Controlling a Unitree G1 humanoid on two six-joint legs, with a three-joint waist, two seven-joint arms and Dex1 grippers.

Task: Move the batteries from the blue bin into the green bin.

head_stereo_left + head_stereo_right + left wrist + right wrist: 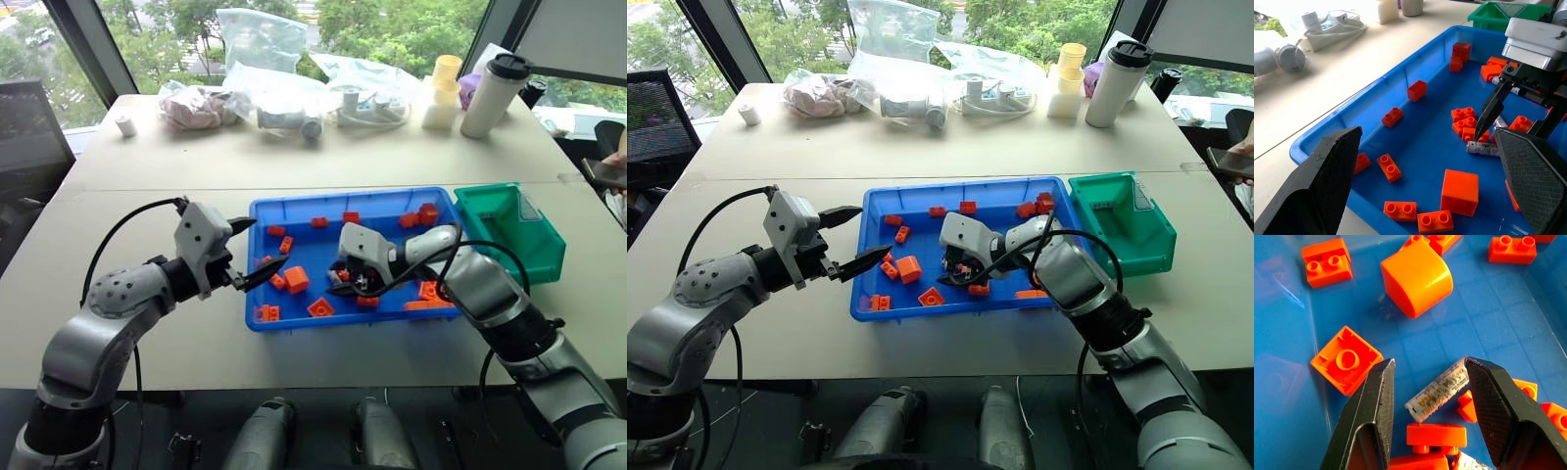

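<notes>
One battery (pixel 1437 388) lies flat on blue bin (pixel 294 211) floor among orange bricks (pixel 1460 191). Right gripper (pixel 1429 382) low over it, fingers apart either side, contact unclear, not yet clamped. Left gripper (pixel 247 254) hovers at bin's left rim, fingers spread, holding nothing. Green bin (pixel 541 257) touches blue bin's right end.

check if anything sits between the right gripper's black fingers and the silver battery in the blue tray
Nothing visible does. The silver-grey cylindrical battery lies on the blue plastic tray floor in the gap of the right gripper, open around it; small orange toy bricks crowd beside it.
</notes>
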